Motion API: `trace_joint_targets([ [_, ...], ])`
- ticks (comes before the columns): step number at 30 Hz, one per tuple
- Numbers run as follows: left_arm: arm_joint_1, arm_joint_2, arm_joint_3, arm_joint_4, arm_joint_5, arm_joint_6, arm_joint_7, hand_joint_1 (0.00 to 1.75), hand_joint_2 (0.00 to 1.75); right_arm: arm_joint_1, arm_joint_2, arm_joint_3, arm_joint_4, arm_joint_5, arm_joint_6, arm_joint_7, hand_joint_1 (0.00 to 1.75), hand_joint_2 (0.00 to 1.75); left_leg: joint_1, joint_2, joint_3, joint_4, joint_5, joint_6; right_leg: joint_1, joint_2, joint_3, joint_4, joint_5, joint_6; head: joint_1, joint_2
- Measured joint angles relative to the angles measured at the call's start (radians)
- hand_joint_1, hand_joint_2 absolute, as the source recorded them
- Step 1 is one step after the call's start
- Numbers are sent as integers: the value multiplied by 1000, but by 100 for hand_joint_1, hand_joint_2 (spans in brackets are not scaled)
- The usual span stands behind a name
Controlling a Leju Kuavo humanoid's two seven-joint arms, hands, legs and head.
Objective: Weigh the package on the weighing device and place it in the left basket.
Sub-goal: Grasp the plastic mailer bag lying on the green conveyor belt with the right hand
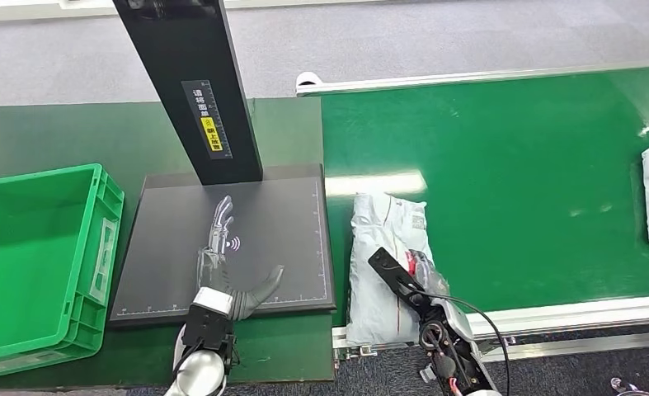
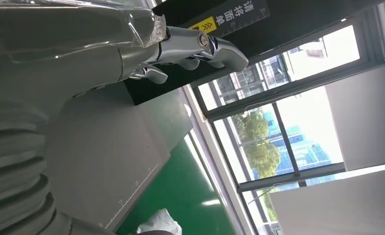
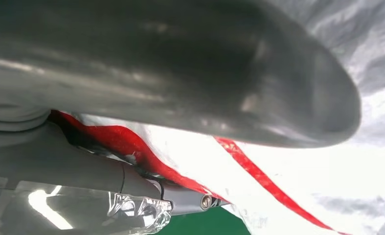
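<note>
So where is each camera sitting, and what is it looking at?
Head view: high on the robot, looking down at the scale, green basket and package; left hand and right hand show.
Left wrist view: behind the left hand, facing the scale and windows.
Right wrist view: behind the right hand, pressed close on the package.
Head and left wrist views share the scale.

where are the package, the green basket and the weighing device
package (image 1: 380,247): head view, its grey upper half.
green basket (image 1: 110,202): head view, its right rim.
weighing device (image 1: 288,239): head view, bare right part of its dark platform.
</note>
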Motion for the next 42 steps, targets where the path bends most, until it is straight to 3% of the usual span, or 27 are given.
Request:
trace_joint_targets([
  [2, -3, 0, 0, 7, 1, 2, 0, 0, 175, -16, 5, 2, 31, 5, 2, 4, 168, 0, 0, 1, 2, 0, 0, 0, 0, 1, 2, 0, 0, 0, 0, 0],
  [3, -4, 0, -1, 11, 1, 4, 0, 0, 175, -22, 7, 4, 45, 7, 2, 5, 175, 0, 0, 1, 4, 0, -1, 0, 0, 1, 3, 0, -1, 0, 0, 0],
  [25, -4, 1, 6, 25, 20, 22, -8, 0, 175, -99, 11, 11, 148, 0, 22, -8, 175, 0, 1, 0, 15, 0, -2, -1, 1, 1, 15, -1, -2, 0, 0, 0],
  [30, 20, 3, 13, 6, 18, 40, -6, 0, 175, -78, 13, 3, 128, -91, -62, -123, 175, 0, 1, 0, 12, 0, -2, -1, 1, 1, 13, -1, -2, 0, 0, 0],
  [35, 74, 11, 39, -49, 10, 52, -10, 0, 175, 24, 11, -6, -125, -284, -132, -292, 175, 0, 1, -1, 4, 0, -2, 0, 1, 0, 4, 0, -2, 0, 0, 0],
  [42, 78, 12, 56, -60, 15, 56, -60, 0, 175, 104, -17, -9, -562, -357, -278, -467, 175, 0, 0, 0, -1, 0, -2, 0, 0, 0, -1, 0, -2, 0, 0, 0],
])
